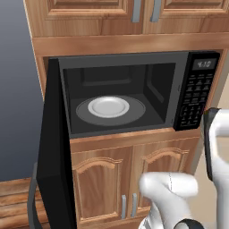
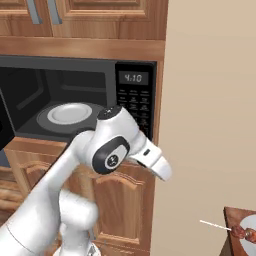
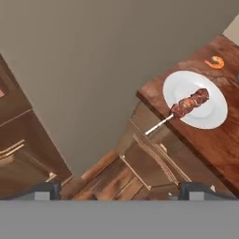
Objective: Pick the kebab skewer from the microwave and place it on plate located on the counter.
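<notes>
Hand view, kebab skewer: lies across the white plate in the upper right of the frame, meat chunks on the plate, the bare pale stick reaching past the plate's rim and over the counter edge toward the lower left.
Hand view, counter: dark reddish wood, running from the upper right corner down the right side; the plate sits on it.
Hand view, shrimp: small orange piece on the counter just beyond the plate, near the top right.
Hand view, gripper: two dark finger tips at the bottom, one far left and one far right, spread wide with nothing between them; well apart from the skewer.
Right base view, skewer and plate: at the lower right corner, the stick pointing left off the plate's edge.
Right base view, arm: white, bent across the middle of the frame, in front of the cabinet doors.
Left base view, microwave: centre of the frame, door swung open at the left, button panel at the right.
Left base view, turntable: grey disc in the cavity with a pale dish on it.
</notes>
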